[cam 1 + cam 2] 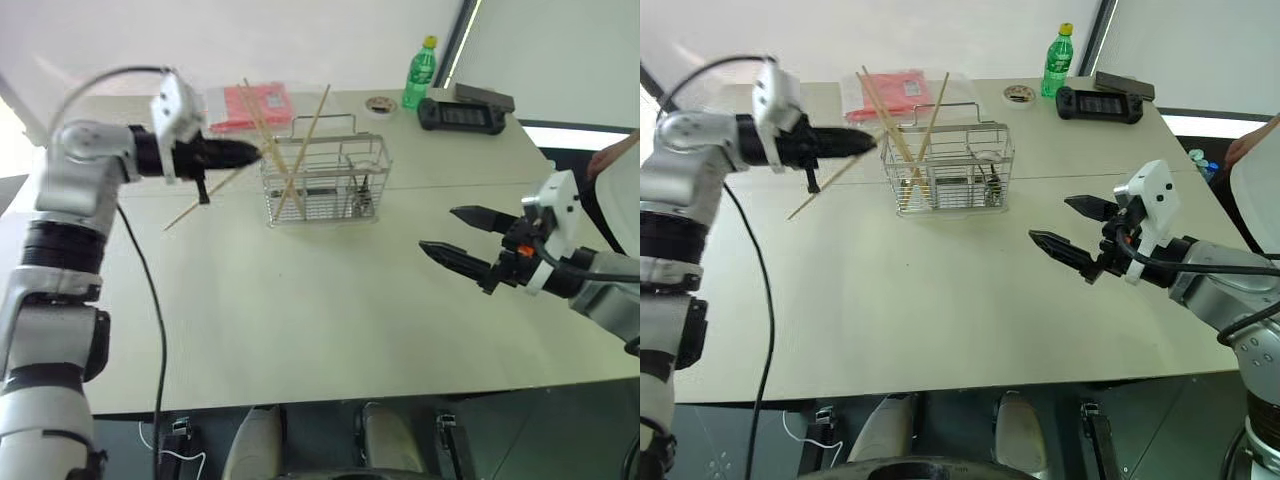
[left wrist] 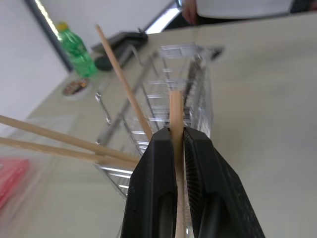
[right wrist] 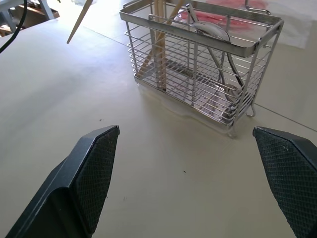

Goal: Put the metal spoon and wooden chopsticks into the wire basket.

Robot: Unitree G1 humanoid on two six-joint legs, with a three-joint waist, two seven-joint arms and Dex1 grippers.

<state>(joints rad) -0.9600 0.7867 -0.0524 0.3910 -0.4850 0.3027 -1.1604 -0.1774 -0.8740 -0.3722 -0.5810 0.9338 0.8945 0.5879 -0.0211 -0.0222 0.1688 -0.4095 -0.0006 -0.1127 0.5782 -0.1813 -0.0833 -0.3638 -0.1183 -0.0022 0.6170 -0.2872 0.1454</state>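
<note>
Left eye view: upper centre, the wire basket [image 1: 330,180] already holds the metal spoon [image 3: 210,32] and three chopsticks [image 1: 300,150]. The left gripper [image 1: 245,152] pinches the last chopstick [image 1: 205,198] beside it; the right gripper [image 1: 462,240] is spread, empty.

- A pale beige counter [image 1: 330,320] spans the scene, with a seam running across it.
- A white wall [image 1: 300,40] stands behind the far edge.
- A dark slanted frame [image 1: 458,45] borders a bright panel at the far right.
- Dark floor [image 1: 1160,430] shows below the near edge.
</note>
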